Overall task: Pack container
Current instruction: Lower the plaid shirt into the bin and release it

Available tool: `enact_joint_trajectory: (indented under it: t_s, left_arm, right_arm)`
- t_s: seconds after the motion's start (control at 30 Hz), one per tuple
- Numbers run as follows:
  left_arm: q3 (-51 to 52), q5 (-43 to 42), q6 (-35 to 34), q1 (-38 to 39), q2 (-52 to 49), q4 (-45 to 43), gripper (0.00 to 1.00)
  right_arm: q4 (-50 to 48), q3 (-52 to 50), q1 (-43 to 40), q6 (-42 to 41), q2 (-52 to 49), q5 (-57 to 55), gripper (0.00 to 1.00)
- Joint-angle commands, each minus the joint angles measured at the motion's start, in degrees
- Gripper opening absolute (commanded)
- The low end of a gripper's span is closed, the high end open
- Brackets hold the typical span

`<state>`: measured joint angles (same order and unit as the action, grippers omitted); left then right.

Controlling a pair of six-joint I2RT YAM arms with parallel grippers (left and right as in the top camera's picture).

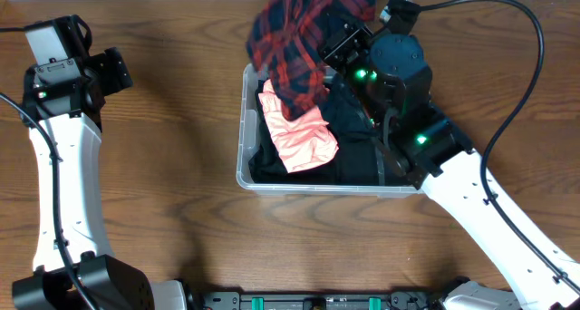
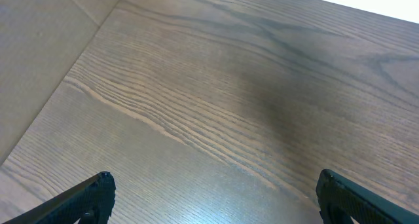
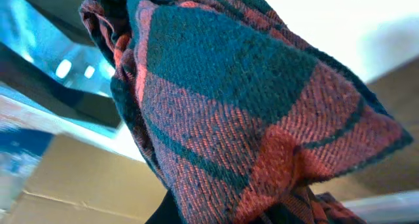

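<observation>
The clear plastic container [image 1: 243,138] sits at the table's middle, holding dark clothes and a crumpled pink garment [image 1: 299,133]. A red and dark plaid cloth [image 1: 304,33] hangs over the container's far end, its lower part draped onto the pink garment. My right gripper [image 1: 337,52] is shut on the plaid cloth, which fills the right wrist view [image 3: 229,112] and hides the fingers. My left gripper [image 2: 213,194] is open and empty over bare wood at the far left [image 1: 109,70].
The right arm [image 1: 471,192] crosses the container's right side, with a black cable [image 1: 526,38] looping above it. The left arm [image 1: 63,165] runs down the left edge of the wooden table [image 1: 163,210].
</observation>
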<state>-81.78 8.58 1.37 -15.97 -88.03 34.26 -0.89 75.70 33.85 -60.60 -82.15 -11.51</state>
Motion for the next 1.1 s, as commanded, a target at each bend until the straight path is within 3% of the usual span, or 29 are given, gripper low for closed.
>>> enact_joint_trajectory:
  t_s: [0.0,0.47,1.07]
  left_arm:
    - [-0.2,0.5,0.07,-0.13,-0.04,0.02,0.98]
    - [-0.2,0.48,0.07,-0.13,-0.04,0.02,0.98]
    - [-0.2,0.5,0.07,-0.13,-0.04,0.02,0.98]
  right_arm:
    - [-2.12,1.49,0.74,-1.73,0.59,-3.32,0.01]
    - [4.74,1.49,5.55,-2.95,0.28,-3.34,0.01]
    - [9.64,1.49,9.86,-11.08,-1.62,-10.93,0.02]
